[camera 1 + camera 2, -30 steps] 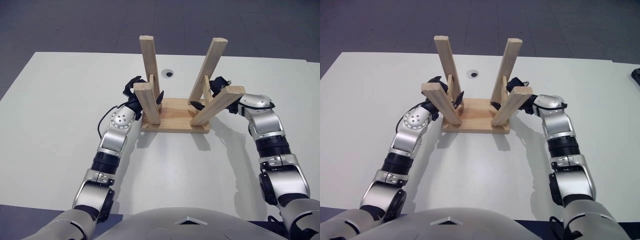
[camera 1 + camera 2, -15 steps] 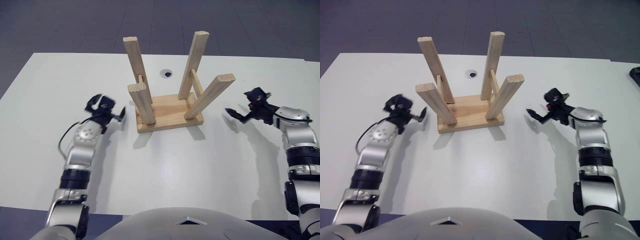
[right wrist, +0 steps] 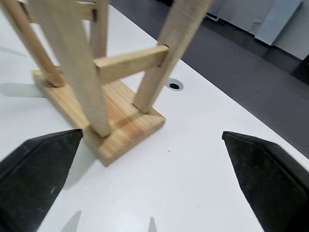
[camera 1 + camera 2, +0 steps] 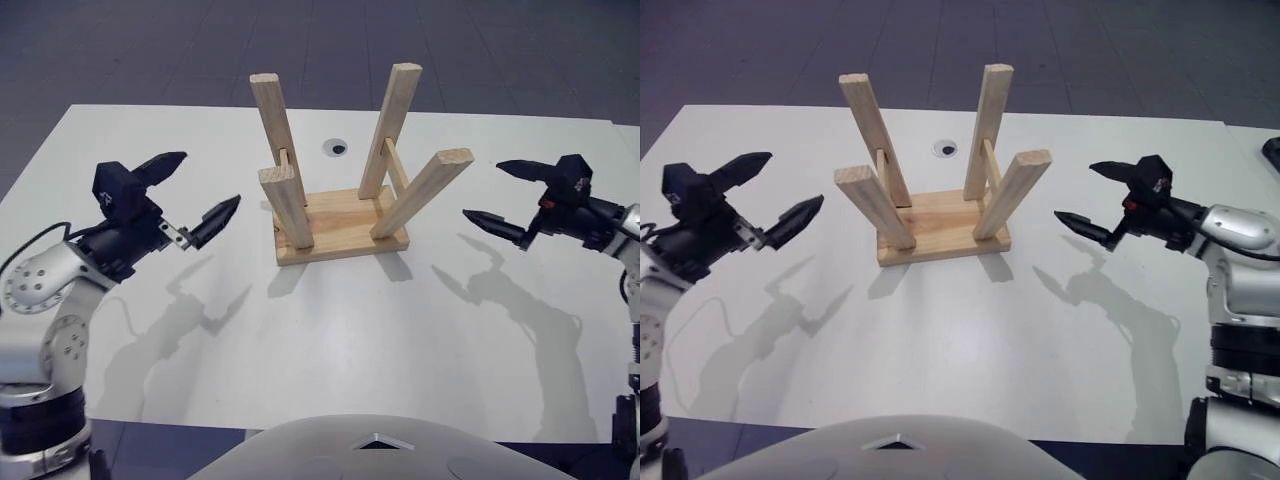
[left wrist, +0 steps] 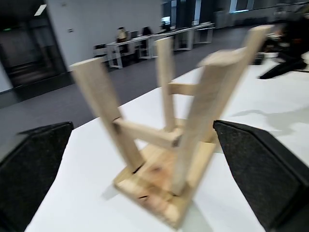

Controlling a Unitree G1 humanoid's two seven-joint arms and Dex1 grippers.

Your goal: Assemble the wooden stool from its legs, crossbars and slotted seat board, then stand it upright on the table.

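The assembled wooden stool (image 4: 340, 200) sits upside down near the middle of a white table (image 4: 330, 340), its seat board (image 4: 345, 242) flat on the surface and its four legs pointing up, joined by crossbars. Just behind it is a round cable hole (image 4: 338, 149). The left gripper (image 4: 208, 180) and right gripper (image 4: 484, 190) hover on either side of the stool, apart from it, fingers spread wide and holding nothing. Dark tiled floor (image 4: 300, 50) surrounds the table, and the left wrist view shows rows of desks (image 5: 145, 43) in the room behind.

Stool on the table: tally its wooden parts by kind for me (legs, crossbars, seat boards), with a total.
Legs: 4
Crossbars: 2
Seat board: 1
Total: 7
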